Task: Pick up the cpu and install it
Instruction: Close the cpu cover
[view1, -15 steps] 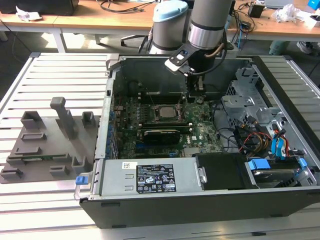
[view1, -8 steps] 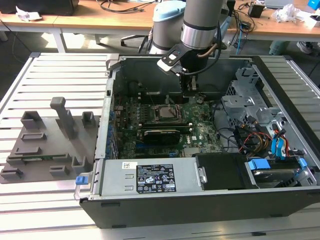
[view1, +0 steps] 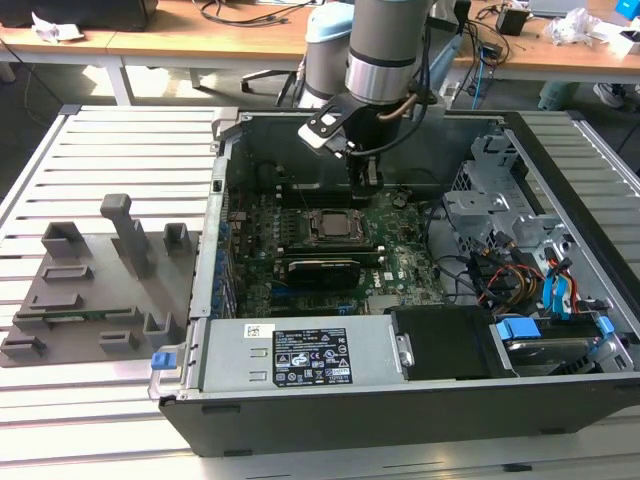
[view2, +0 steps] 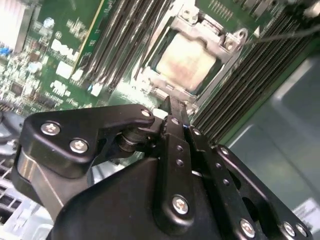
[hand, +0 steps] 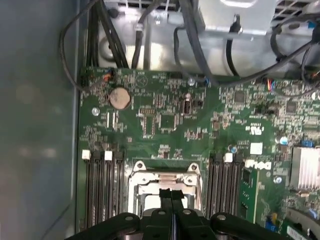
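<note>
Nearest you, the gripper (view2: 170, 106) has its 2 thin fingers pressed flat together with nothing between them, the tips close over the near edge of the socket frame (view2: 226, 44); whether they touch it cannot be told. The cpu (view2: 187, 61) lies flat inside that frame, pale metal top up, so it looks seated. Keep any motion slow and vertical, clear of the memory slots (hand: 102, 185) on both sides and the black cables (hand: 190, 30) beyond the green board (hand: 165, 125).

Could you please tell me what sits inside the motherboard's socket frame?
The cpu, silver top up, lies inside the socket frame; whatever is beneath it is covered.
</note>
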